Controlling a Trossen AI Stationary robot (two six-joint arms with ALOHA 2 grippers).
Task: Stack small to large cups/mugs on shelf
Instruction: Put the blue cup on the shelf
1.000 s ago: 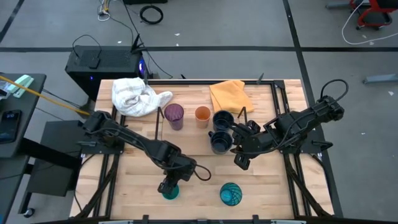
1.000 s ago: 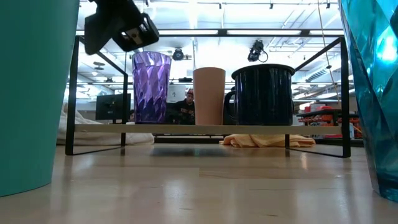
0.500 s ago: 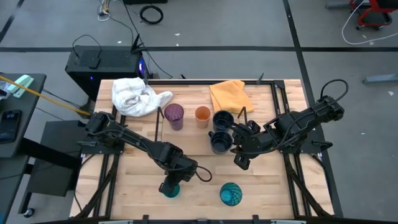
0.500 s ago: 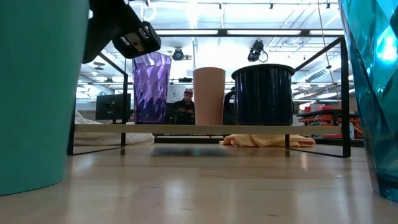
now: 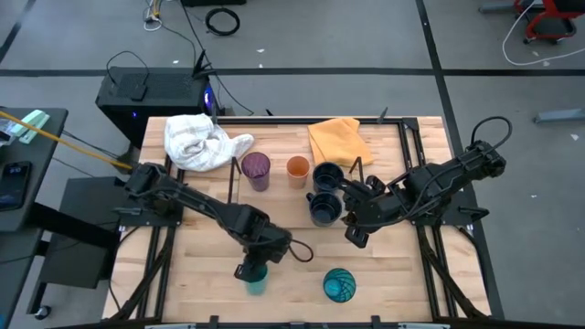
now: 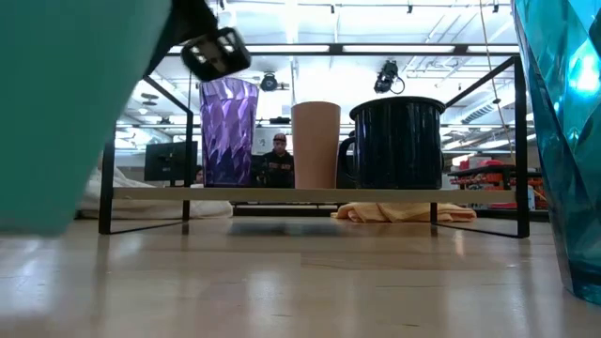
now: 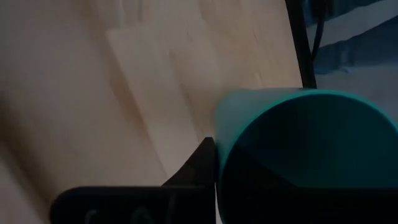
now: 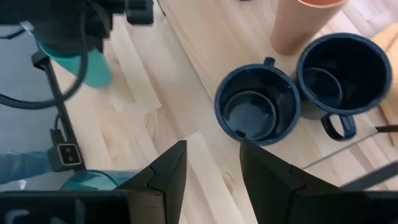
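One small teal cup (image 5: 255, 277) sits clenched in the left tool (image 5: 252, 270) near the desk's (image 5: 201, 260) front, seemingly for shelving, while the right tool (image 8: 211, 163) waits released beside the navy mugs (image 8: 255, 109).

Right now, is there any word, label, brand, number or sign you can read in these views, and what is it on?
No readable text in any view.
Small tag on the frame beside the table, right wrist view: a light label with marks, too small to read.
Cups, shelf, cloths: no lettering visible.
Background room in the low view: signs and screens too blurred to read.
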